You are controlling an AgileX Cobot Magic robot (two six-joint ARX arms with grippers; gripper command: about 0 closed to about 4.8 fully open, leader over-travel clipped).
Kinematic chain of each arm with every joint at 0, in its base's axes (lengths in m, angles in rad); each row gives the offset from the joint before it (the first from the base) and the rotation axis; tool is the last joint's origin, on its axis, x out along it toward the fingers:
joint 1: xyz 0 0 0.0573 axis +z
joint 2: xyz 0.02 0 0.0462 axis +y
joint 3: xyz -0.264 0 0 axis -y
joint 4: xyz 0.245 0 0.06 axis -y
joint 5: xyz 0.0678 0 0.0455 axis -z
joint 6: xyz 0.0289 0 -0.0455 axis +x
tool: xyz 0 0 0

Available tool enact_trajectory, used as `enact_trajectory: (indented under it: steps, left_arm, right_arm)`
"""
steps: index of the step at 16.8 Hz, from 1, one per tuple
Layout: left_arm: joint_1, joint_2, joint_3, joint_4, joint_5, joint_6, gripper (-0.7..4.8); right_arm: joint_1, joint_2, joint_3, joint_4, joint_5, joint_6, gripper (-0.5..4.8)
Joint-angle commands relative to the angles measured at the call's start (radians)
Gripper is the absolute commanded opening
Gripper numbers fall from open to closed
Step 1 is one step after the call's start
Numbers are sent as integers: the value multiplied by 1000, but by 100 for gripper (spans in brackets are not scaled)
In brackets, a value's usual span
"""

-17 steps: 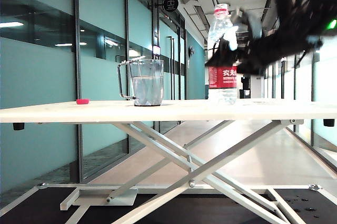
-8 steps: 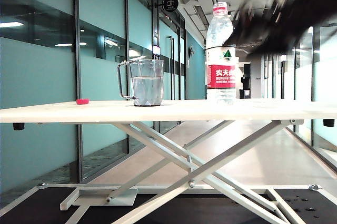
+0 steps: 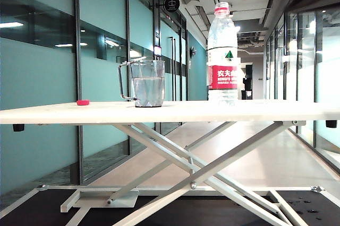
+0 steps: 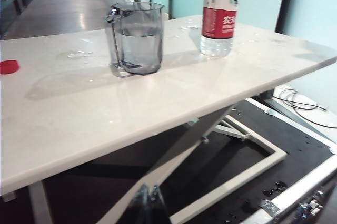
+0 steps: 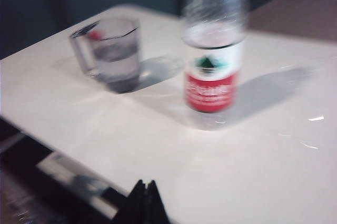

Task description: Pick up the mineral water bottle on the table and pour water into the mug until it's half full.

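Since the earlier frames the right arm, then a dark blur around the mineral water bottle [image 3: 222,53], has drawn back to the top right corner of the exterior view, and the bottle stands free and upright on the tabletop [image 3: 170,112]. Exterior view: the bottle is right of centre, uncapped, its red neck ring at top and its red-and-white label facing the camera; the mug [image 3: 145,83] stands well apart to its left, handle turned left, holding water [image 3: 149,90] to about half its height; a small red cap [image 3: 83,102] lies further left near the tabletop's edge. The right hand appears here only as a dark blur at the top right corner. Left wrist view: the left hand [image 4: 148,205] sits low, below the near edge of the tabletop, its tips pressed together on nothing; beyond it stand the mug [image 4: 136,37] and, to the right and farther off, the bottle [image 4: 219,13], with the cap [image 4: 8,67] at far left. Right wrist view (blurred): the right hand [image 5: 144,203] hangs off the near edge of the tabletop, its tips pressed together and empty; the bottle [image 5: 213,50] stands nearer, the mug [image 5: 111,53] to its left and farther off.
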Motion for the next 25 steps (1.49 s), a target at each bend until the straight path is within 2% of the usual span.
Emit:
enact_trajectory:
  steps: [1, 7, 9, 12, 14, 16, 17, 19, 25]
  left_arm:
    - [0, 0, 2, 5, -156, 0, -5]
    - [0, 0, 2, 6, -428, -12, -5]
    - [-1, 0, 2, 6, -424, -43, -5]
    - [0, 1, 2, 15, -430, -37, -5]
    - [0, 0, 2, 44, -436, -3, -5]
    - [0, 0, 2, 88, -451, 5, -5]
    - [0, 0, 2, 111, -455, 4, -5]
    - [0, 0, 2, 144, -481, 4, -5]
    - [0, 0, 2, 155, -496, 0, -5]
  right_arm:
    - [0, -239, -120, -19, 96, 3, -5]
    - [0, -668, -328, -66, 204, 8, -5]
    - [0, -782, -370, -88, 260, 24, -5]
    - [-2, -785, -400, -114, 330, 6, -5]
    - [-2, -785, -438, -63, 338, -10, -5]
    - [-2, -785, -520, 70, 342, -9, -5]
    - [-2, -782, -519, 48, 359, -13, -5]
    - [-16, -785, -519, 55, 357, -63, -5]
    - [-93, -784, -519, 85, 287, -46, -5]
